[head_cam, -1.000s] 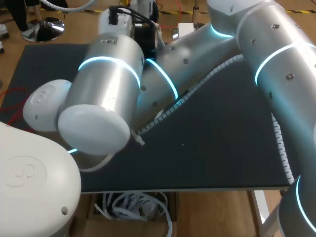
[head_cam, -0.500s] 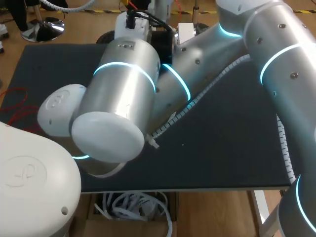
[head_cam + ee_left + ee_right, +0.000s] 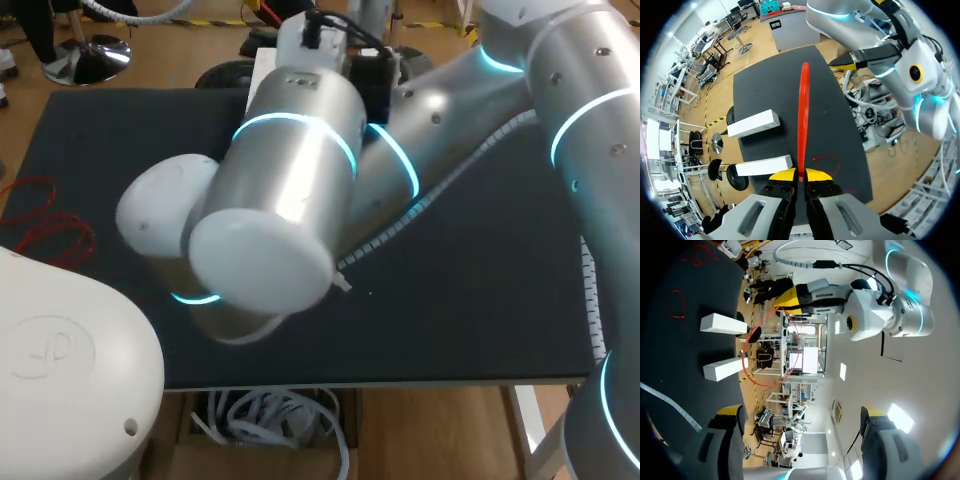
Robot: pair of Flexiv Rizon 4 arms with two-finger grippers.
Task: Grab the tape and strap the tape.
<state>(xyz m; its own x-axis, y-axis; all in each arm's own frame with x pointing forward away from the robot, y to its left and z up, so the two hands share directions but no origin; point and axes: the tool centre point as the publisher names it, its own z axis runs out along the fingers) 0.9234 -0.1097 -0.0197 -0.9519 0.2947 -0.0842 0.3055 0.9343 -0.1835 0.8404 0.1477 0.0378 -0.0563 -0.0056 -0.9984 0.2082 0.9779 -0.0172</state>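
My left gripper (image 3: pixel 799 174) is shut on a thin red tape loop (image 3: pixel 803 110), which stands edge-on and stretches ahead of it above the dark table (image 3: pixel 840 130). In the right wrist view that loop (image 3: pixel 766 348) hangs as a wide ring from the left gripper (image 3: pixel 788 299), up off the table. My right gripper (image 3: pixel 800 415) is open, its fingers (image 3: pixel 730 412) wide apart with nothing between them, a good way short of the loop. The left wrist view shows the right gripper (image 3: pixel 844 61) beyond the loop's far end. In the head view my arms hide both grippers.
Two white blocks (image 3: pixel 753 123) (image 3: pixel 764 165) lie side by side on the table below the loop. Spare red loops (image 3: pixel 45 215) lie at the table's left edge; one (image 3: pixel 826 164) is near my left gripper. The table's right front (image 3: pixel 480 300) is bare mat.
My right arm has swung to the right, uncovering more of the red loops at the left edge. The left gripper has not moved.
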